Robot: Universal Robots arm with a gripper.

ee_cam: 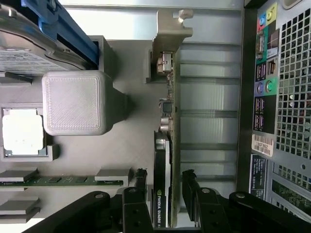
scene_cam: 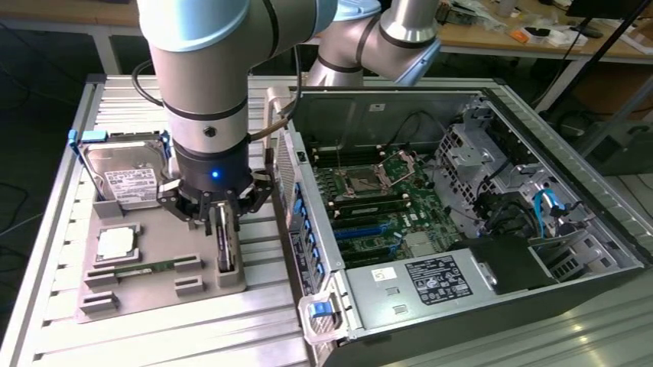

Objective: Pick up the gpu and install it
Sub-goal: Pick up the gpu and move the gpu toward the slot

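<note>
Jaws are seen open astride the upright gpu (ee_cam: 162,165); judged stiff, light and fragile, it is best gripped across its flat faces.

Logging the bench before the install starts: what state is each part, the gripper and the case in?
gpu: on edge in the tray, not lifted.
gripper: open, straddling the gpu.
hard drive: propped up on the tray.
processor chip: lying flat on the tray.
memory stick: standing on edge in the tray.
computer case: side open, motherboard exposed.
</note>
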